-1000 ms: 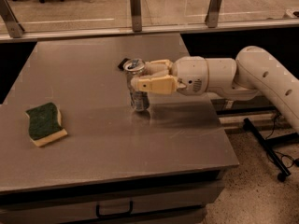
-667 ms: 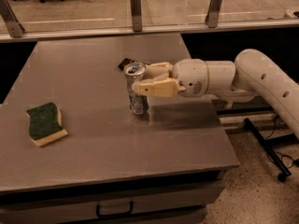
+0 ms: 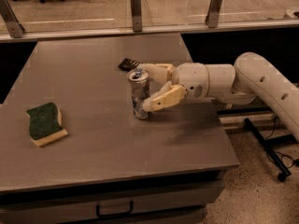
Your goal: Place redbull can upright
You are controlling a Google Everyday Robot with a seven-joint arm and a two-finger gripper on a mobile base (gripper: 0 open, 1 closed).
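The redbull can [image 3: 138, 93], slim, silver and dented with blue markings, stands upright on the grey table [image 3: 84, 78] near its middle, pull-tab top facing up. My gripper [image 3: 145, 88] reaches in from the right at can height. Its cream fingers are spread open, one finger [image 3: 156, 69] behind the can's top and the other [image 3: 164, 98] in front, by its lower right side. The can rests on the table.
A flat black ridged bar [image 3: 128, 63] lies just behind the can and the far finger. A green and yellow sponge [image 3: 44, 123] lies at the table's left. The table's right edge is below my arm [image 3: 243, 80]. A glass barrier with metal posts [image 3: 135, 3] runs along the back.
The fingers that were closed around the can have spread apart. The can stays upright but has come down and slightly towards the front.
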